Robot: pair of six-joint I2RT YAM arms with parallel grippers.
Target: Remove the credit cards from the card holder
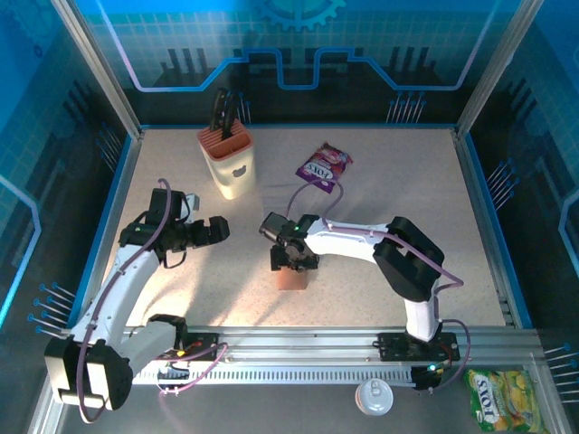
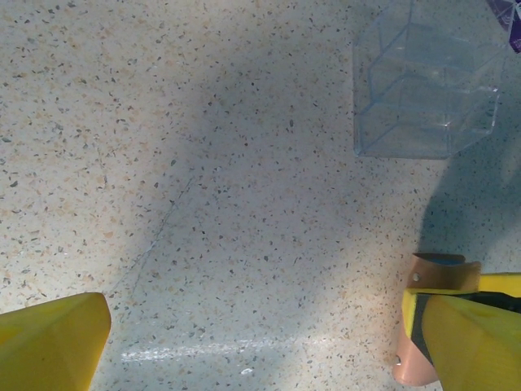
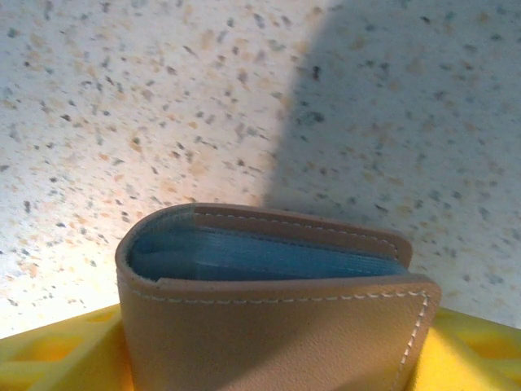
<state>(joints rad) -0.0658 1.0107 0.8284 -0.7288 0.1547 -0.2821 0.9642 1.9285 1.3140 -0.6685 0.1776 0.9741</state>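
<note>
Tan leather card holder (image 3: 277,326) fills the lower half of the right wrist view, closed like a book. Its rounded fold is at the left, and grey-blue sleeves (image 3: 260,254) show along the edge facing the camera. Its long axis runs from one yellow finger (image 3: 49,358) to the other, and the right pincer (image 1: 291,258) appears to pinch it by its two ends. No credit cards can be told apart; any would sit inside the sleeves.

From above, the card holder is near the middle of the table (image 1: 407,181), towards the near edge and under the right arm. The left pincer (image 1: 213,231) lies to the card holder's left, apart from it. It is spread wide over bare table and points towards the card holder. The right arm is therefore the nearer one. Judging from this, the left arm must travel rightward to reach the upturned sleeve edge.
</note>
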